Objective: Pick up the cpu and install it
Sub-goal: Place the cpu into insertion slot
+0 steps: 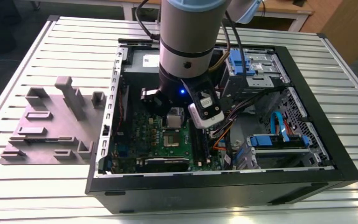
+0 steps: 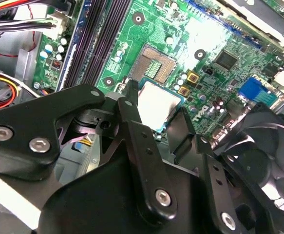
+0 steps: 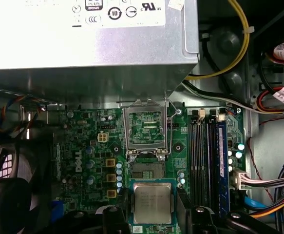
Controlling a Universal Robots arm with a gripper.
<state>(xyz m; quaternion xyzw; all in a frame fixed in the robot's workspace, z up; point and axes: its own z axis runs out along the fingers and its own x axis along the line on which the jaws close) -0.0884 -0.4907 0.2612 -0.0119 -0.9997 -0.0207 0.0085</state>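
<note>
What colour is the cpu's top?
The cpu is silver-grey with a greenish rim; the first wrist view shows it best.

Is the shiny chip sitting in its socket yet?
No, the tool holds the cpu above the board, and the socket is empty.

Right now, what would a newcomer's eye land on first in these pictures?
The silver cpu, clamped between the black jaws of the gripper, is held over the green motherboard close to the open socket. In the exterior view, the big grey arm reaches down into the open computer case on the slatted table.
</note>
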